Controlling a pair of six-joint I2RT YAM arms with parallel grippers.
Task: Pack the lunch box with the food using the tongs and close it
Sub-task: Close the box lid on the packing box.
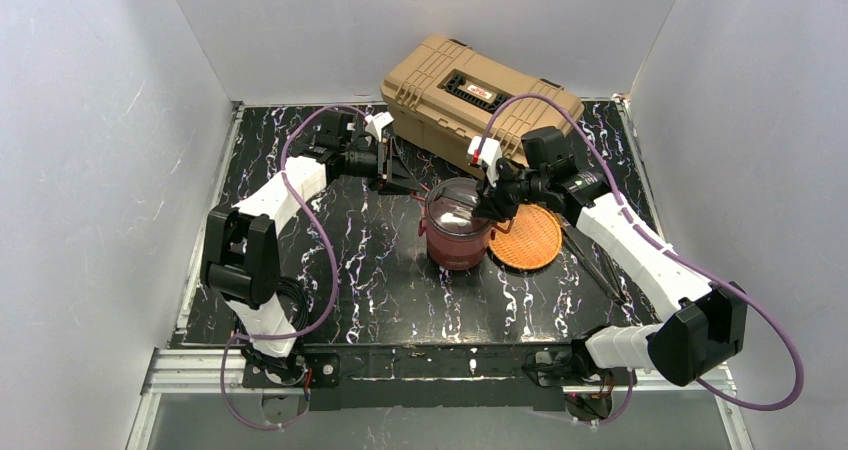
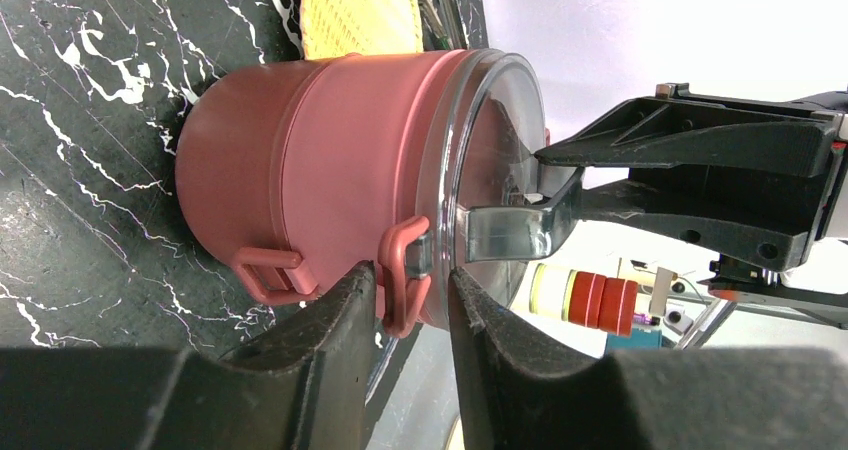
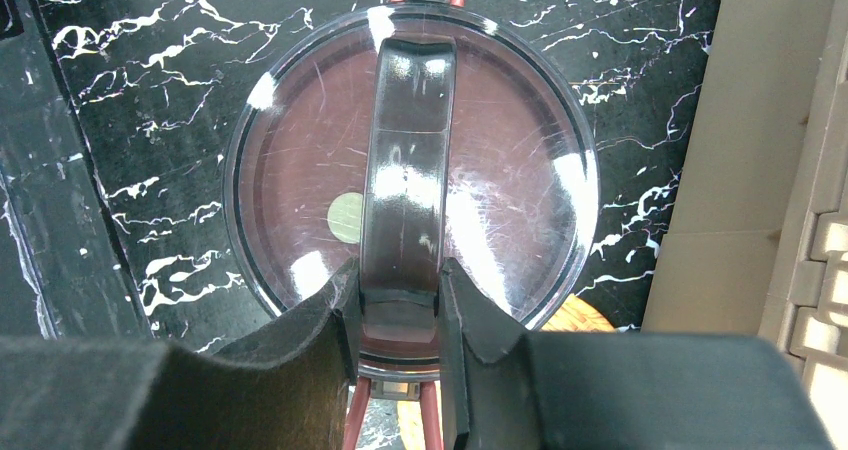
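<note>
Both wrist views show the right gripper (image 3: 400, 282) pinching the lid handle (image 3: 405, 160). The left wrist view shows the left gripper (image 2: 410, 273) straddling one red clasp (image 2: 392, 245), grip unclear. One lunch box (image 1: 458, 242) stands centred on the desk (image 1: 380, 270).

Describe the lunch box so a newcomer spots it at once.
Start at the big tan toolbox at the far edge of the table; the lunch box stands just in front of it. It is the tall round maroon pot with a clear lid, unlike the flat orange woven plate beside it.
</note>
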